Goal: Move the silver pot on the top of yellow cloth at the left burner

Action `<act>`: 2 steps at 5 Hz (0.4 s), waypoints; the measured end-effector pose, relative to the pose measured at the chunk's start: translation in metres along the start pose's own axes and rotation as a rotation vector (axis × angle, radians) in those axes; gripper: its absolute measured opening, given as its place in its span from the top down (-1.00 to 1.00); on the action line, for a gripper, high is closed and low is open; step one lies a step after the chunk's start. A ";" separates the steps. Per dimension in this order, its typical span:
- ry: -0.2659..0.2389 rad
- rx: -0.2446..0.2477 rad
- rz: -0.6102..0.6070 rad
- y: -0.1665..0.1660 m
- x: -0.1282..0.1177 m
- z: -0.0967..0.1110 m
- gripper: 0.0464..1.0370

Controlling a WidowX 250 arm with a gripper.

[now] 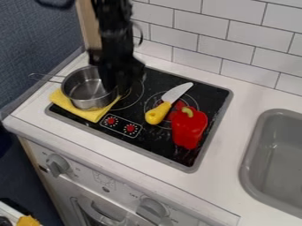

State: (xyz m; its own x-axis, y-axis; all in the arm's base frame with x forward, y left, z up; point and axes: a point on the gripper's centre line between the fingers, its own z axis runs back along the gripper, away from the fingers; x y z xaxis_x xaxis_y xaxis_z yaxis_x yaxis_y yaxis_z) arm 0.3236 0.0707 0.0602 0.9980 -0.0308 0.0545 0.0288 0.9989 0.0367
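The silver pot (88, 90) stands upright on the folded yellow cloth (91, 114) at the left end of the black stovetop, its wire handle pointing to the upper left. My gripper (115, 88) hangs from the top edge over the pot's right side, covering part of its rim. Whether it touches or holds the rim cannot be told. Right of the cloth, the left burner (131, 100) is partly hidden behind the gripper.
A knife (156, 114) with a yellow handle and a red pepper (189, 128) lie over the right burner. A grey sink (277, 154) is at the right, with a tiled wall (206, 33) behind the counter.
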 end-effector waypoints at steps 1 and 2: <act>0.022 0.005 -0.031 -0.009 -0.004 0.013 -0.65; 0.026 0.026 -0.035 -0.013 0.000 0.018 -0.95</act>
